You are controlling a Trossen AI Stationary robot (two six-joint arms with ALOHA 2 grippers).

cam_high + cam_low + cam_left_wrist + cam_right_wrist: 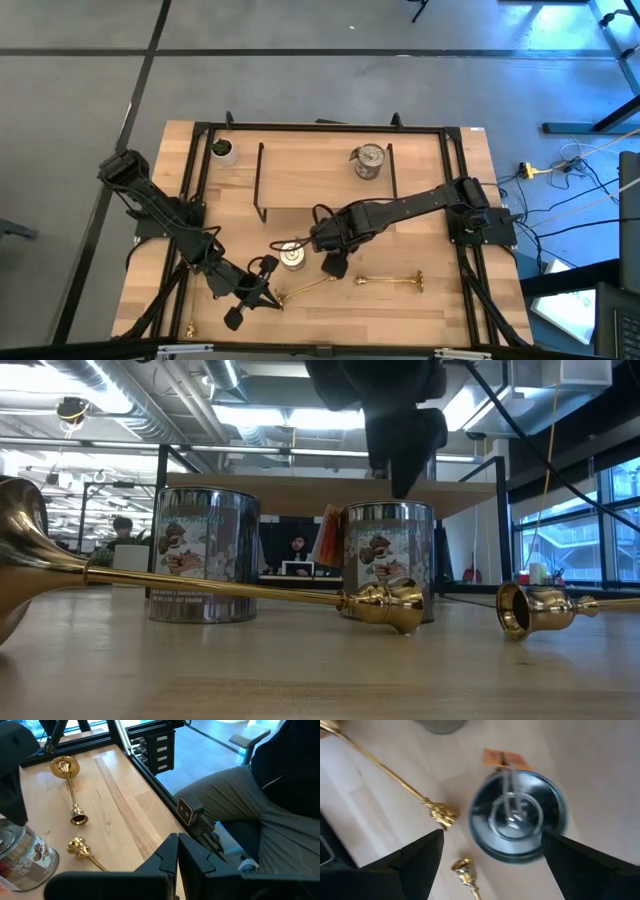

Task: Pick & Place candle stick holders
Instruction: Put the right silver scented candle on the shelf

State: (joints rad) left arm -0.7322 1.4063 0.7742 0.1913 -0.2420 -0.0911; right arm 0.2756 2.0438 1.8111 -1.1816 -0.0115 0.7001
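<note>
Right now my right gripper point(490, 852) hangs with fingers spread wide straight above the squat silvery round cup point(517, 812) standing mid-worktop point(440, 210), farther back than my left gripper point(262, 288), fingers pressed together, beside the slim gold-brass stick point(310, 288).

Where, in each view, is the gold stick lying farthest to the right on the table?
High: stick front, right of centre.
Low: right edge, cup end showing.
Left wrist: upper left.
Right wrist: only its tip, bottom centre.
Landmark: the second stick, its tip beside it in every view.
</note>
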